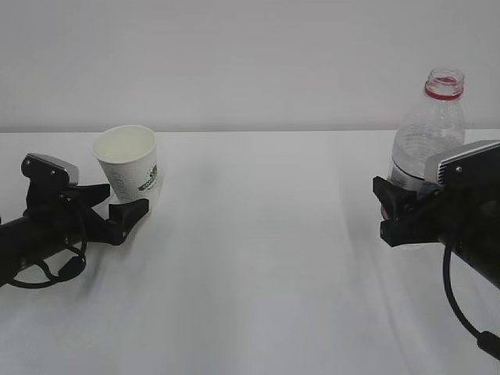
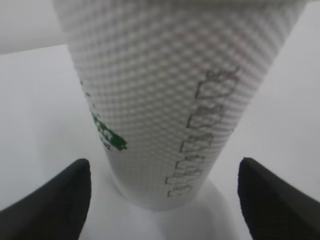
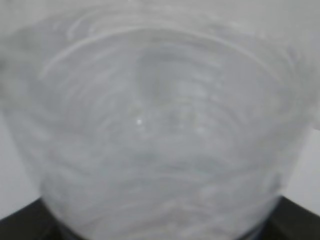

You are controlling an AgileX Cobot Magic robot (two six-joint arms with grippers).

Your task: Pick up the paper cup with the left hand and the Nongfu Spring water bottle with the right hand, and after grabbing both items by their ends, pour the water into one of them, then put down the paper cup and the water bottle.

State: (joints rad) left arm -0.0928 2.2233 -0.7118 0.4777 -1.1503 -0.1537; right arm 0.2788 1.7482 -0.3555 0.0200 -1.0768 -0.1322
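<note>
Close by on the left, my left gripper [image 1: 123, 197] was spread wide open. Its two black fingers [image 2: 60, 200] sat one on each side of the paper cup [image 1: 129, 164], low down near its bottom, and did not touch it. That cup was white with green marks, and it stood upright on the white table [image 1: 258, 258]. Far over on the right, my right gripper [image 1: 388, 209] was closed around the lower part of the Nongfu Spring water bottle [image 1: 430, 133]. It stood straight up with no cap on its red ring [image 1: 444, 90].
</note>
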